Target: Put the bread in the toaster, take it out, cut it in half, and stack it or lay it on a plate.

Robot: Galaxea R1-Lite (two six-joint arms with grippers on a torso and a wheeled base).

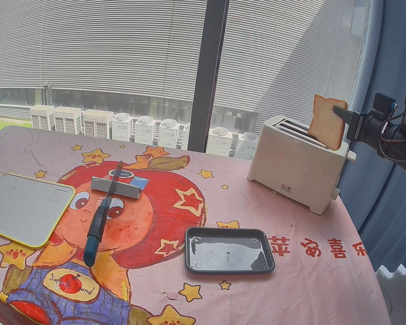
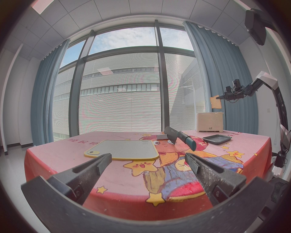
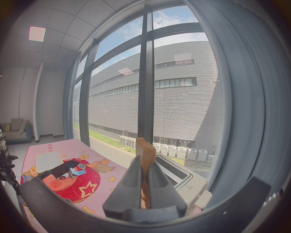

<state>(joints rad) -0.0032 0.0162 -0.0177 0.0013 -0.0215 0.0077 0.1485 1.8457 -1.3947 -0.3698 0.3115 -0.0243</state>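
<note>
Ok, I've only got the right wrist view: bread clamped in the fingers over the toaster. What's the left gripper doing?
Observer: The left gripper is open, by the near edge of the table, in front of the cutting board.
Operator: Is there a plate anywhere?
Observer: A dark tray lies on the table, nearer the robot than the toaster.
Operator: And the knife?
Observer: The knife lies right of the board, blade across a grey block, handle toward the robot.
</note>
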